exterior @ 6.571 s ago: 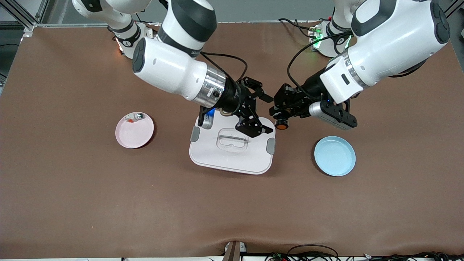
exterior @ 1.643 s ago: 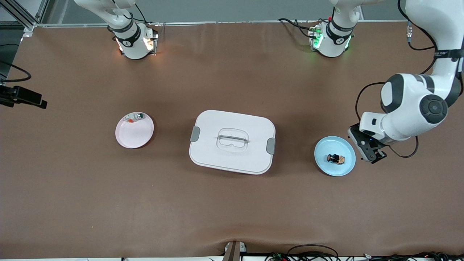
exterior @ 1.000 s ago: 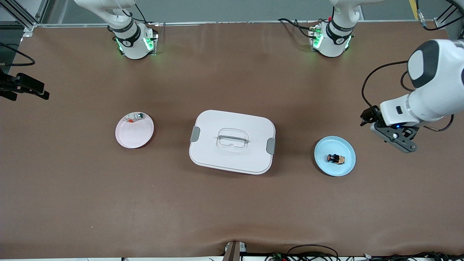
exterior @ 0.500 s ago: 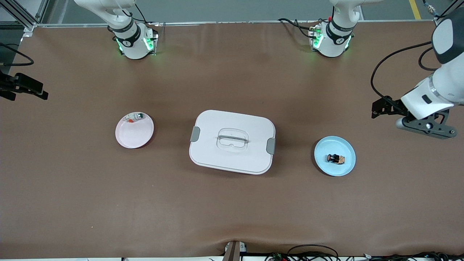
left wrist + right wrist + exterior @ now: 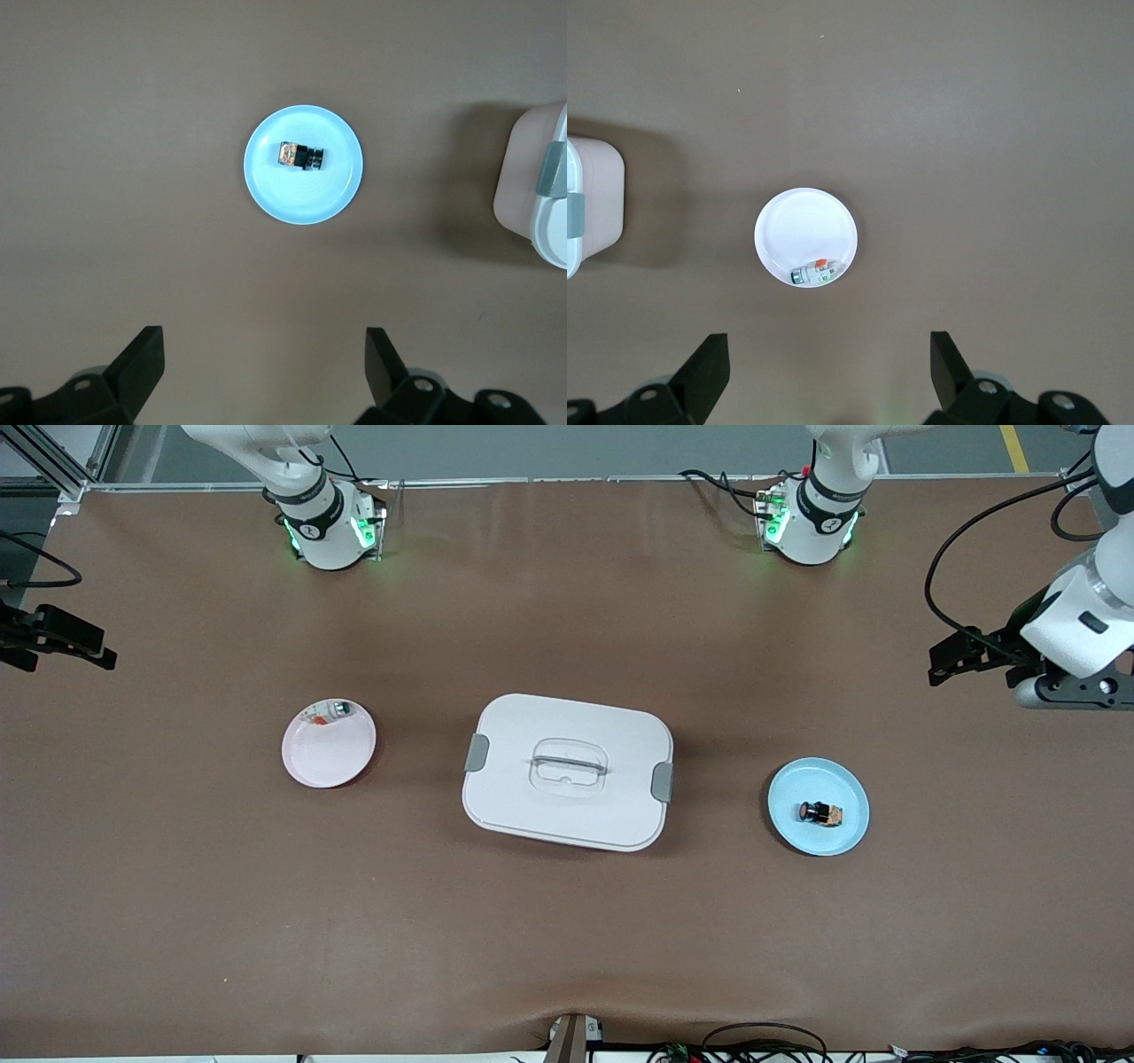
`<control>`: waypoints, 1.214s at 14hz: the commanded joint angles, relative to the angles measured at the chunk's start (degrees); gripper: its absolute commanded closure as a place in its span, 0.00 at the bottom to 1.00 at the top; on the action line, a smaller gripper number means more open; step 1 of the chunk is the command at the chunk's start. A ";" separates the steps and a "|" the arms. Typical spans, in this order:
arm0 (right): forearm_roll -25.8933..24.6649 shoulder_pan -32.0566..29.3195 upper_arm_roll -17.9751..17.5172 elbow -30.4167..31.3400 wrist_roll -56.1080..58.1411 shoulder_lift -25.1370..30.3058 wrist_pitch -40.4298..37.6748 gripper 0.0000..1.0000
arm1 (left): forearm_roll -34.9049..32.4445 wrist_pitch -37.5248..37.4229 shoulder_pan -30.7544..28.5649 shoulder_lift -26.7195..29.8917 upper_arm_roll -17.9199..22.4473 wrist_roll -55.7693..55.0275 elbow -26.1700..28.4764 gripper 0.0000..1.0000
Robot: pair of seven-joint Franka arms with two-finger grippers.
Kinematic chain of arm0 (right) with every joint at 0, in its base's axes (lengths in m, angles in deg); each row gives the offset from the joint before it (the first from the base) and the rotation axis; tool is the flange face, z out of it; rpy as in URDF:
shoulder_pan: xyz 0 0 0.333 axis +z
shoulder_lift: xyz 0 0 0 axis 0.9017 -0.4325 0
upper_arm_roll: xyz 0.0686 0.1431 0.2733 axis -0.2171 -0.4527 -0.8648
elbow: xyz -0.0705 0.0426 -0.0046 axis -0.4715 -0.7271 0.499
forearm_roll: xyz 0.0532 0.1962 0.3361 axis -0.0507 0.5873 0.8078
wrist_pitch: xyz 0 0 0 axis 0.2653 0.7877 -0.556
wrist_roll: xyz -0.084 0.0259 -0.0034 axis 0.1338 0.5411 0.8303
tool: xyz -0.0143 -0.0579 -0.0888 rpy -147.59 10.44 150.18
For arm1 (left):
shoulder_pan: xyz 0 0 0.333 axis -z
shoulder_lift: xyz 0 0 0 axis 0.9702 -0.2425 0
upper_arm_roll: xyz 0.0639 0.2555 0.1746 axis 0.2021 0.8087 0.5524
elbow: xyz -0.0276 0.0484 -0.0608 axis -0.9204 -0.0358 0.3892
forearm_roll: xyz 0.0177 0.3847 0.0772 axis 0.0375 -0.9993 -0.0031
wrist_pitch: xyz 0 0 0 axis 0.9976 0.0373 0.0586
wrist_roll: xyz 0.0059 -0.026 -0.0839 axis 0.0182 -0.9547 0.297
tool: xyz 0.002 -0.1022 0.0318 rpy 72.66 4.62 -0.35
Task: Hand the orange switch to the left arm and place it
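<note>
The orange switch (image 5: 819,812) lies on its side on a light blue plate (image 5: 819,837) toward the left arm's end of the table. It also shows in the left wrist view (image 5: 299,156) on the plate (image 5: 306,199). The white box (image 5: 567,771) stands shut in the middle of the table, and one end shows in each wrist view (image 5: 536,190) (image 5: 589,204). My left gripper (image 5: 952,660) is open and empty, up over the table at the left arm's end (image 5: 264,354). My right gripper (image 5: 62,646) is open and empty, over the right arm's end (image 5: 828,354).
A pink plate (image 5: 328,757) toward the right arm's end holds a whitish-clear part with red and green bits (image 5: 328,711). Both show in the right wrist view (image 5: 802,226) (image 5: 815,272). Both arm bases stand along the table's edge farthest from the front camera.
My left gripper has drawn away from the blue plate toward the table edge, empty. The switch has been put on the plate. The right arm has moved back to its own end.
</note>
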 commanded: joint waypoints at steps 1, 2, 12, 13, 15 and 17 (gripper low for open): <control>0.70 -0.46 -0.27 0.89 0.78 1.19 0.36 0.00 | -2.21 -3.47 -0.25 0.17 -0.26 -0.91 -2.64 0.00; 0.53 -0.29 -0.27 0.88 0.87 1.19 0.36 0.00 | -2.21 -4.44 -0.25 0.26 -0.26 -1.00 -3.16 0.00; -0.44 0.59 -0.80 0.88 1.04 1.45 0.44 0.00 | -2.83 -9.80 8.10 1.58 8.53 -1.17 -7.30 0.00; -0.52 0.94 -0.80 0.88 1.39 1.45 0.44 0.00 | -2.83 -9.98 8.01 2.36 8.27 -0.92 -6.95 0.00; -1.31 1.12 -0.80 0.88 2.27 1.45 0.53 0.00 | -2.56 -10.33 8.27 3.24 8.09 -1.17 -5.81 0.00; -1.23 1.12 -0.80 0.88 2.27 1.54 0.53 0.00 | -2.21 -9.20 8.36 5.69 7.91 -1.35 -3.27 0.00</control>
